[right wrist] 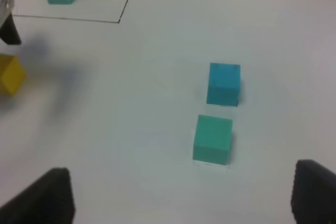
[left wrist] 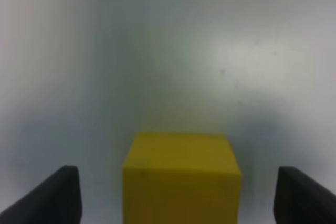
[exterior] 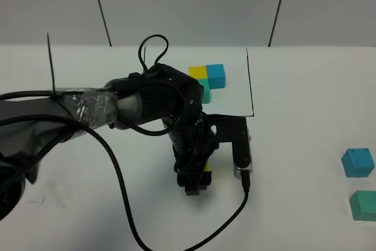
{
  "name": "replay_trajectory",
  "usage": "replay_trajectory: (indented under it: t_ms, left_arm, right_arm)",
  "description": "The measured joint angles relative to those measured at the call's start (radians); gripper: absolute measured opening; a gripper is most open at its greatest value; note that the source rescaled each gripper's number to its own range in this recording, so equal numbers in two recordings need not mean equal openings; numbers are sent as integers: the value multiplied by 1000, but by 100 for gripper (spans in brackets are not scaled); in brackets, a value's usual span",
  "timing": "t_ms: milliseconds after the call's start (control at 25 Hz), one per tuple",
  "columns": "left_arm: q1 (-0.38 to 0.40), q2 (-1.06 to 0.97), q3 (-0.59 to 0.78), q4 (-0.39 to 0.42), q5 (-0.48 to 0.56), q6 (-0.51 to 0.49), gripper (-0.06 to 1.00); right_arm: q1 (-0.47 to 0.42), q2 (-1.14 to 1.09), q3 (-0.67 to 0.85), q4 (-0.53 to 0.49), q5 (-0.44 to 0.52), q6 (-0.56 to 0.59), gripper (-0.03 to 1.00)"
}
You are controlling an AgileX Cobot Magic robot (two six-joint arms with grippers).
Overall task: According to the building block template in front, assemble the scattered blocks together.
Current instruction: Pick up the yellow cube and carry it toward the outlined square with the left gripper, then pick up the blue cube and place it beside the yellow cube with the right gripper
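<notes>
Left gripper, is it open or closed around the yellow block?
Open. The left gripper has its fingers wide apart, with table showing between each one and the yellow block.

White matte worktop (exterior: pixel 305 86). At the far middle sits the template cluster (exterior: pixel 210 78): yellow, blue and teal-green cubes touching in an L, with a thin black line (exterior: pixel 249 80) on the surface along its right and near sides. A loose yellow cube (left wrist: pixel 181 177) sits near the centre. The blue cube (exterior: pixel 358 163) and teal-green cube (exterior: pixel 364 205) are at the right edge, near each other, not touching. A black cable (exterior: pixel 229 221) loops across the near part.
</notes>
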Motion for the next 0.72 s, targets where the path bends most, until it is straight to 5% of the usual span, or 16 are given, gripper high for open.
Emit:
replay_trajectory:
  t_ms: [240,560,720]
  left_arm:
    - [0,-183,0,95,34,-255,100]
    - [0,-528,0,467,148,-647,100]
    - [0,-716,0,621,291,-812,100]
  right_arm:
    - [0,0,0,0,0,0,71]
    - [0,0,0,0,0,0,71]
    - [0,0,0,0,0,0,71]
